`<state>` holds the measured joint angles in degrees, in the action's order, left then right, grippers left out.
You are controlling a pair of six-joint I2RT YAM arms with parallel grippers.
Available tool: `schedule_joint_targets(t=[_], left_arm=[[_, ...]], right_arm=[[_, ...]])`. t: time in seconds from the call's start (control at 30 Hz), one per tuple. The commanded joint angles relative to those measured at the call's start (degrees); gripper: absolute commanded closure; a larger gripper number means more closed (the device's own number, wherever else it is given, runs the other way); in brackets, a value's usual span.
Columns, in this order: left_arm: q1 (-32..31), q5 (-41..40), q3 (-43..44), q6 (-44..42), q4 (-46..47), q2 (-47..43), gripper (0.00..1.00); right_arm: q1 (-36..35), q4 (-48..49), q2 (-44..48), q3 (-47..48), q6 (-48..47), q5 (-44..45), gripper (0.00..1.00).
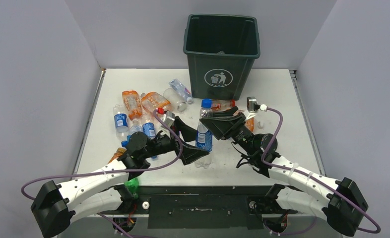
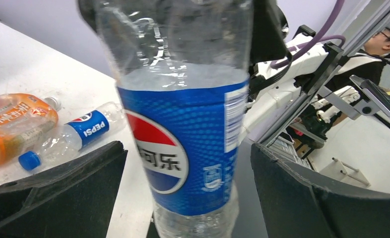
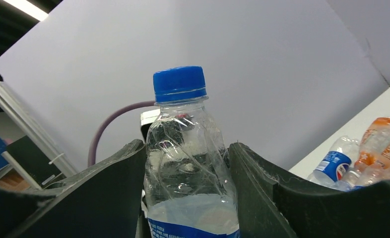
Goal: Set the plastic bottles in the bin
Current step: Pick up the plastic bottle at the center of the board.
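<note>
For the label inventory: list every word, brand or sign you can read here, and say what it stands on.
"PEPSI": blue label of the lying bottle.
"可乐": blue label of the upright bottle, across its red, white and blue emblem.
White litter-person sign, no words: front of the bin.
Orange bottle: label print blurred, unreadable.
Fine print on the upright bottle's label edge: too small to read.

Bin (image 1: 222, 54): one, at the far edge of the table (image 1: 282, 99).
Orange bottles (image 1: 131, 103): two in full view, side by side toward the far left corner. Other orange pieces are partly hidden by the arms (image 1: 96, 181), so no total can be given.
Clear bottles with blue labels (image 1: 119, 120): at least four.
Unlabelled clear bottle (image 1: 173, 98): one.
Green bottle (image 1: 131, 185): one, at the near edge.
Arms: two.
</note>
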<state>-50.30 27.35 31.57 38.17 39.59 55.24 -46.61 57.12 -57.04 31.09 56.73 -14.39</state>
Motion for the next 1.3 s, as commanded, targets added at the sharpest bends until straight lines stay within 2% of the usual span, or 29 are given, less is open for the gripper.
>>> schedule_joint_targets(t=[0.0, 0.13, 0.3, 0.4, 0.43, 0.5, 0.53, 0.57, 0.63, 0.77, 0.9, 1.03, 1.27], left_arm=[[-0.15, -3.08, 2.3, -2.78, -0.18, -1.09, 0.04], [-0.15, 0.68, 2.62, -2.75, 1.2, -0.03, 0.01], [-0.15, 3.9, 3.45, -0.81, 3.2, 2.26, 0.24], [-0.2, 4.63, 3.5, -0.54, 4.29, 2.38, 0.49], [-0.15, 4.7, 3.5, -0.61, 4.3, 2.1, 0.55], [-0.04, 4.32, 3.92, -2.29, 1.99, 0.93, 0.62], [0.09, 3.99, 4.43, -3.82, -0.39, 0.0, 0.63], [0.26, 3.44, 5.11, -5.85, -3.28, -1.1, 0.65], [0.54, 1.43, 6.75, -10.31, -9.71, -3.46, 0.67], [0.6, -5.01, 11.4, -24.38, -23.84, -7.64, 0.74], [0.46, -12.47, 16.0, -35.69, -34.31, -7.98, 0.83], [0.03, -18.37, 15.61, -43.85, -36.74, -7.76, 0.89], [-0.06, -19.94, 10.2, -42.36, -31.12, -9.59, 0.99]], right_arm=[[-0.46, 10.64, -0.56, 0.81, 2.97, -4.17, 0.95], [-0.59, 12.91, -1.76, 1.1, 3.58, -5.8, 0.95], [-1.06, 16.43, -4.36, 1.6, 4.76, -8.45, 0.95], [-1.19, 14.29, -3.69, 1.59, 3.6, -8.59, 0.93], [-1.2, 12.15, -2.92, 1.85, 2.6, -8.93, 0.81], [-1.16, 4.42, -0.31, 3.09, -0.73, -9.53, 0.36], [-1.2, -1.09, 1.56, 4.13, -3.3, -9.07, 0.22], [-1.2, -8.76, 3.96, 5.62, -6.5, -8.19, 0.14], [-1.16, -23.76, 8.48, 9.84, -13.59, -5.01, 0.06], [-1.13, -49.77, 13.17, 19.99, -27.34, 0.67, 0.04], [-1.19, -66.19, 12.63, 28.82, -33.99, 5.8, 0.05], [-1.17, -70.81, 9.52, 35.33, -35.79, 8.21, 0.08], [-1.34, -68.18, 1.23, 42.64, -34.3, 6.95, 0.13]])
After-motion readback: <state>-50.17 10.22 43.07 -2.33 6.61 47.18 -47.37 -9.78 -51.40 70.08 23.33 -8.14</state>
